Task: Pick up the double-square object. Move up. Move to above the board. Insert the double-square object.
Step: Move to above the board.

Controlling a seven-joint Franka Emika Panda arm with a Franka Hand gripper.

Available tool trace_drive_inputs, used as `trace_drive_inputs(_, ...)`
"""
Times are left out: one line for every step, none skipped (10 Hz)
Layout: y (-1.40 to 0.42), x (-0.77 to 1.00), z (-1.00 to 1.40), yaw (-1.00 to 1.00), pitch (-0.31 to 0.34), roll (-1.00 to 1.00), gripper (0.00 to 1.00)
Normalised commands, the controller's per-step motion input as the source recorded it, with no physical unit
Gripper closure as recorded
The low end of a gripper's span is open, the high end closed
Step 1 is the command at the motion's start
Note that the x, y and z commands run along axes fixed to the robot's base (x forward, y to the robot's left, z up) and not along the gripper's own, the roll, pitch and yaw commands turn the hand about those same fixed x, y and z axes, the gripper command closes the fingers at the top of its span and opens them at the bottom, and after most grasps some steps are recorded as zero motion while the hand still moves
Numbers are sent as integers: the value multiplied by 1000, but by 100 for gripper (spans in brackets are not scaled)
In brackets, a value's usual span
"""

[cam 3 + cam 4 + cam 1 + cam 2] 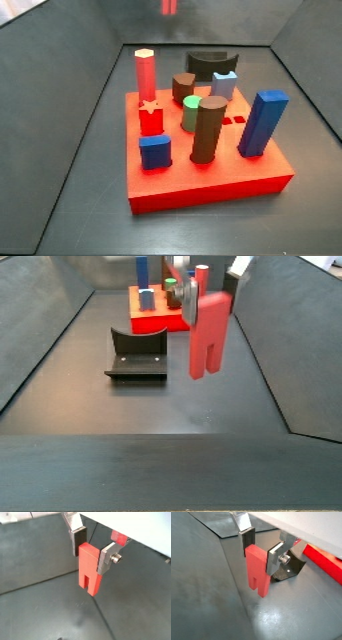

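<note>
My gripper [91, 549] is shut on the double-square object [89, 569], a slim red post with a slot in its lower end. The silver fingers [107, 558] clamp its upper part; both wrist views show this [258, 569]. In a side view the gripper [195, 301] holds the post [207, 341] upright in the air, above the dark floor and to the right of the fixture [136, 354]. The board [158, 322] lies beyond it. The other side view shows the board [201, 185] with several pegs on it, and only a red blur of the post [168, 6] at the top edge.
On the board stand a pink-red hexagonal post [144, 72], a short red star peg [151, 120], a brown cylinder [207, 130], a tall blue block [265, 122] and other pegs. Grey walls [267, 326] enclose the floor. The fixture also shows beside the gripper [291, 571].
</note>
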Motion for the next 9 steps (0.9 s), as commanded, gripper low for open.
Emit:
trace_drive_inputs(397,25,1000,-37,104,-51,100)
trace_drive_inputs(358,21,1000,-36,86,-33,100)
trace_drive_inputs(323,21,1000,-33,84,-25,100)
trace_drive_inputs(271,23,1000,-31,91,-18,100)
trace_drive_inputs(202,20,902,-31,93,-21,100)
trace_drive_inputs(118,13,686,-33,89,-21,100)
trace_drive_inputs(78,5,524,-33,81,-24,100)
trace_drive_inputs(49,5,308,-29,80,-20,100)
trace_drive_inputs(-1000,-22,22,-1000,33,139,100)
